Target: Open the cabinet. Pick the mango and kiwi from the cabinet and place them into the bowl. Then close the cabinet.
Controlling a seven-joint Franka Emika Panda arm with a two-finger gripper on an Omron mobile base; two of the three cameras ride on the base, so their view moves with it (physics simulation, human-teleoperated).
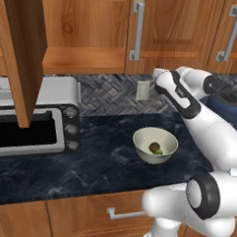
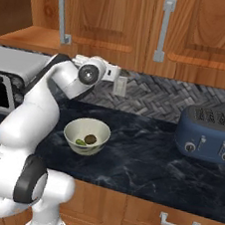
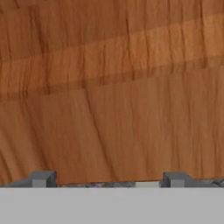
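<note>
The cabinet's left door stands swung open, showing its bare wooden shelf. Its right door is closed, with its grey bar handle at the left edge. On the dark counter sits the off-white bowl, also seen from the other side. Inside it lie the brown kiwi and the green mango. My gripper is raised close to the lower rail of the right door. It is open, and nothing is between its fingertips.
A silver toaster oven stands on the counter at the left, under the open door. A blue toaster is at the right. A wall outlet sits on the tiled backsplash. The neighbouring door is closed. Drawers run below the counter.
</note>
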